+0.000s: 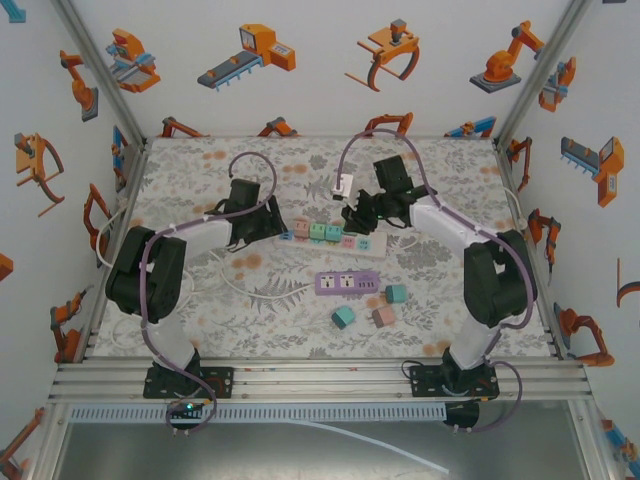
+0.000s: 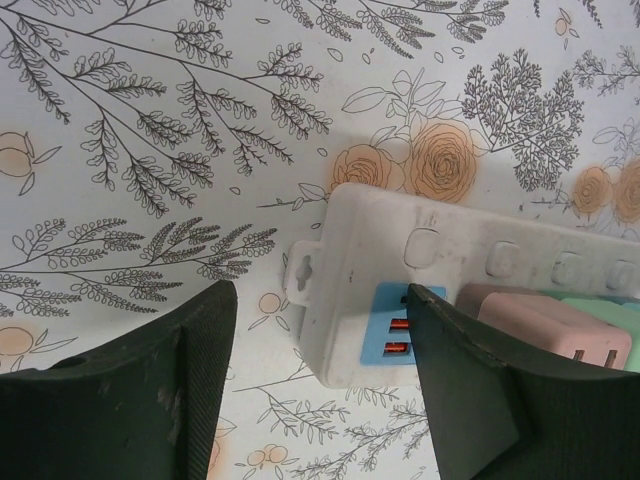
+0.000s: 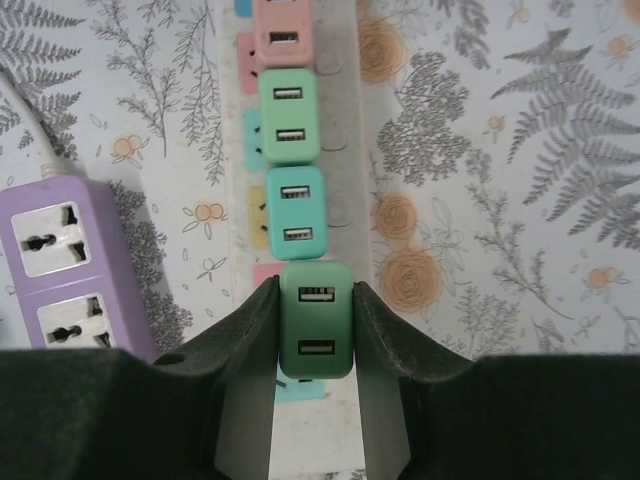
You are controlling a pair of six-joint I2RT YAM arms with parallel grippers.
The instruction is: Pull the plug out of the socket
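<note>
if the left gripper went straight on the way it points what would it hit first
Probably the end of the white power strip, which lies between the open fingers of the left gripper; how far ahead it sits is unclear.

Smooth matt plastic green plug (image 3: pixel 316 320)

The left arm (image 1: pixel 160 275) and the right arm (image 1: pixel 492 280) share bulky black joint housings and white links, each trailing a lilac cable (image 1: pixel 250 154) (looped near the upper centre of the top view). The fingers (image 2: pixel 190 380) are matte dark wedges, lightly scuffed.
</note>
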